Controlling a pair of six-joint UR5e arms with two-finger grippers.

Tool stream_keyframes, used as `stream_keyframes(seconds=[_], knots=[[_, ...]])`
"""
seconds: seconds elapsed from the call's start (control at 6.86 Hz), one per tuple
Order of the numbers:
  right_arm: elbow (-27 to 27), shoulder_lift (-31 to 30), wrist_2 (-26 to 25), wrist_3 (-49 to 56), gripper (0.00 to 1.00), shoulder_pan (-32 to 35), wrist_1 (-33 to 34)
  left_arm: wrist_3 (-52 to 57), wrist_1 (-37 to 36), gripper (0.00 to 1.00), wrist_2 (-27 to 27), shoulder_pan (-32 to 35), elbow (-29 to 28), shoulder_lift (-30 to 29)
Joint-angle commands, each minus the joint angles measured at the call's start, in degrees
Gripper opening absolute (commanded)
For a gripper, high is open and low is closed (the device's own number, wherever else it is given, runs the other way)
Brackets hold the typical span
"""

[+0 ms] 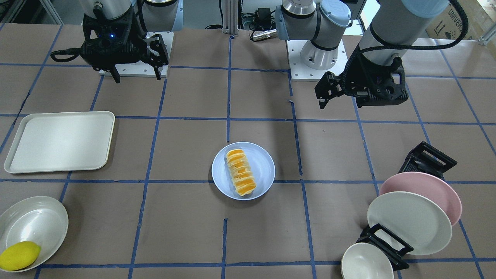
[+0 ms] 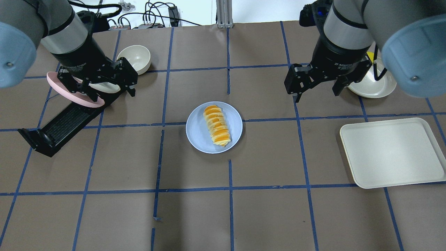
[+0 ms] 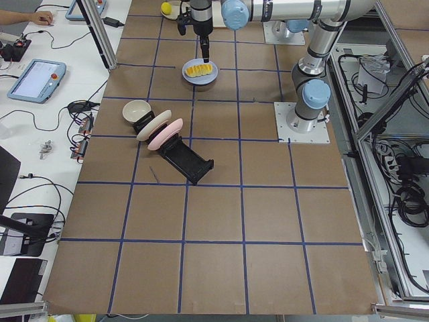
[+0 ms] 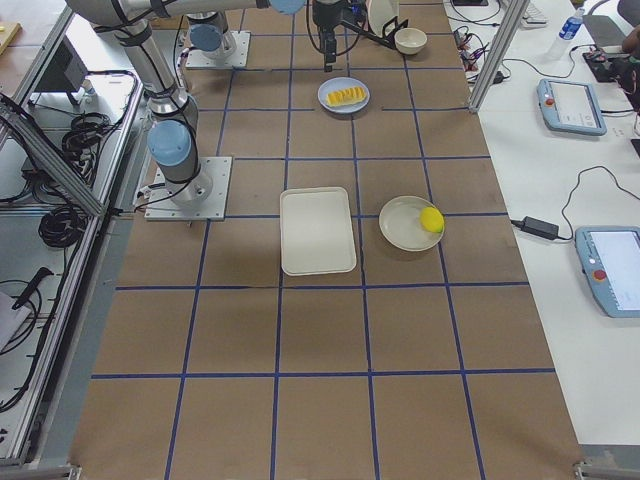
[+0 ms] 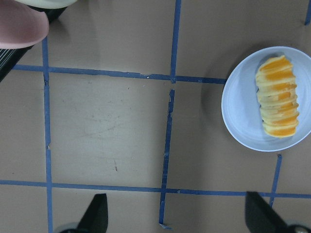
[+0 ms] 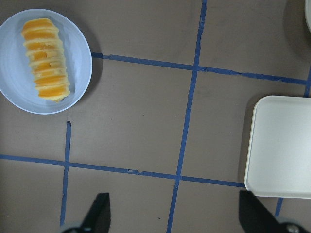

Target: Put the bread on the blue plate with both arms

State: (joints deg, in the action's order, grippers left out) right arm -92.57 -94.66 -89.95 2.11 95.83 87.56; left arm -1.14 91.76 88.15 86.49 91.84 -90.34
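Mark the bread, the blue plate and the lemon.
bread (image 2: 216, 125): overhead exterior view, middle of the loaf's ridged top.
blue plate (image 2: 195, 130): overhead exterior view, bare inner surface beside the loaf.
lemon (image 1: 19, 255): exterior front-facing view, middle of its skin.

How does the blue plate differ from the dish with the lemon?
The blue plate carries the bread; the off-white dish holds a lemon. The blue plate sits mid-table; the off-white dish sits beside the tray. The blue plate is shallow; the off-white dish looks deeper. Both are round and lie flat.
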Motion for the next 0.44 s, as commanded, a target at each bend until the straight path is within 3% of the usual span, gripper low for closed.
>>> stream_keyframes(seconds=[0.0,0.29], knots=[[-0.77,-0.53,-0.4,-0.17,0.93,0.06,0.33,0.0,0.0,1.0,0.0,0.0,0.0,-0.01],[-0.69,-0.52,-0.41,-0.09,0.94,0.06,0.5,0.09,0.09,1.0,0.0,0.0,0.0,-0.01]])
